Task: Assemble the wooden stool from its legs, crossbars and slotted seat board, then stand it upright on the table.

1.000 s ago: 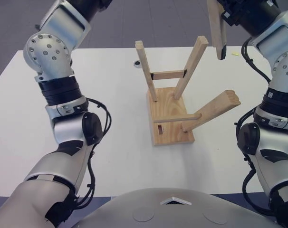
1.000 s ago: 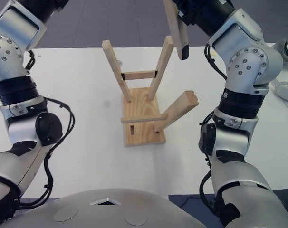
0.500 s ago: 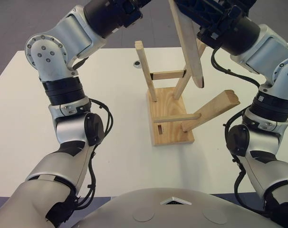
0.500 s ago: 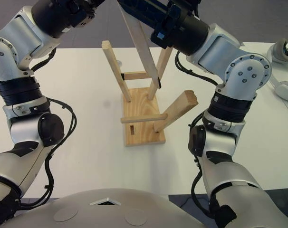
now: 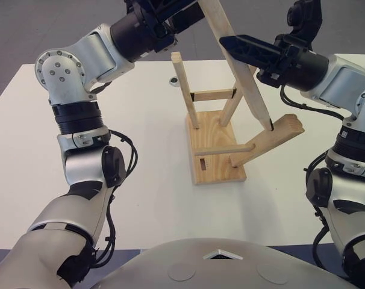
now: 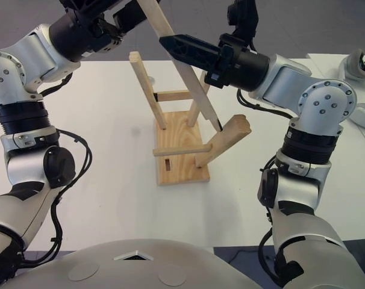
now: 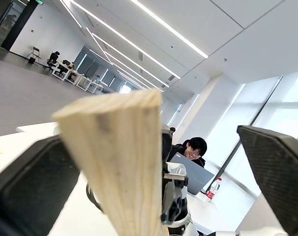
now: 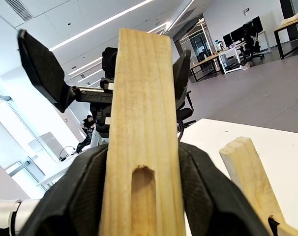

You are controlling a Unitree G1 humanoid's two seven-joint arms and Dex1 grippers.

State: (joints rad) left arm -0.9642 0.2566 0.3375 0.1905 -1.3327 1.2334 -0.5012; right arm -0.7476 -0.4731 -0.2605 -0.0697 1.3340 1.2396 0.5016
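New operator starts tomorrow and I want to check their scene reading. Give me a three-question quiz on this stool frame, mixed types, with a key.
1. True or false: the seat board lies flat on the table.
2. The near-right leg on the board is: A upright, B tilted, C lying loose on the table.
3. Which gripper's fingers clamp the loose leg held in the air?
Key: 1 true; 2 B; 3 right gripper.

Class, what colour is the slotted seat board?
The seat board is pale tan wood, clearest in the left eye view.
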